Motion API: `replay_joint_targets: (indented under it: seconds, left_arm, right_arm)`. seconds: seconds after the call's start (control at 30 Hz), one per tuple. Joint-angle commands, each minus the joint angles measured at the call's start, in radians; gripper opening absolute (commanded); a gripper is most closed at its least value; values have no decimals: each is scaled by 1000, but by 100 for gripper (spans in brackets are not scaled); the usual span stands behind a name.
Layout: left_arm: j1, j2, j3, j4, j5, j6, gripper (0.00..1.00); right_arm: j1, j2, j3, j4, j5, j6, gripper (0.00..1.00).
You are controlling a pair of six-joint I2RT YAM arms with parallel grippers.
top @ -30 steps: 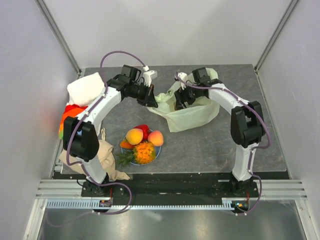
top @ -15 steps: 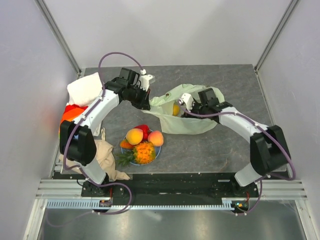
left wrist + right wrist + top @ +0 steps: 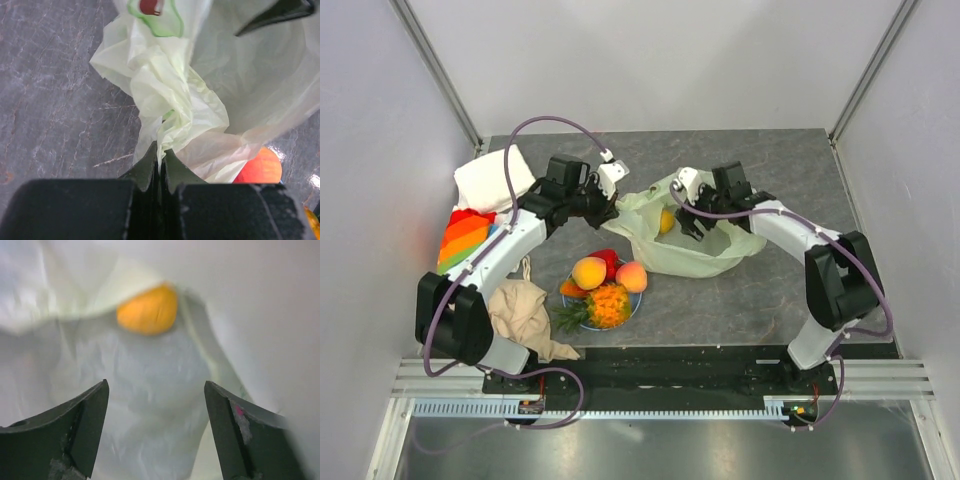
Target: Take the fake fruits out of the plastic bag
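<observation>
Pinching a bunched fold of the thin translucent pale yellow-green plastic bag (image 3: 210, 90), the left gripper (image 3: 160, 159) is pressing its two black fingers together on the film at the bag's left edge. The bag is lying crumpled on the dark grey stone-patterned table (image 3: 790, 160), its opening spread between the two arms.

The right gripper (image 3: 155, 390) is reaching inside the bag, fingers spread wide apart and gripping nothing. One round glossy yellow-orange fake fruit (image 3: 147, 310) is sitting inside the bag, just ahead of those fingers and not touching them.

A round light-blue plate (image 3: 566, 296) is standing nearer the arm bases, close to the bag but apart from it. It is carrying five pieces:
- orange plastic pineapple with green leafy crown (image 3: 608, 305)
- red pepper-like piece (image 3: 607, 257)
- peach (image 3: 632, 276)
- yellow-orange round fruit (image 3: 588, 272)
- small orange piece

A crumpled beige cloth (image 3: 520, 310) is lying just left of the plate. A folded white cloth (image 3: 490, 180) is resting at the table's far left corner, with a rainbow-striped item (image 3: 465, 238) lying beside it.
</observation>
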Motion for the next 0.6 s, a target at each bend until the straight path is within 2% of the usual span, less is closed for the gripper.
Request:
replay_joint_targets:
  seconds: [0.0, 0.2, 0.4, 0.57]
  left_arm:
    - [-38, 2, 22, 21, 38, 101, 2]
    - [-63, -10, -12, 22, 18, 125, 2]
    - [-72, -4, -18, 25, 5, 115, 2]
    - [-75, -12, -23, 24, -3, 124, 2]
  right_arm:
    - [21, 95, 107, 98, -97, 82, 84]
    - [31, 206, 172, 139, -94, 129, 86]
    - [31, 295, 268, 219, -119, 313, 86]
    - [28, 317, 310, 236, -120, 335, 86]
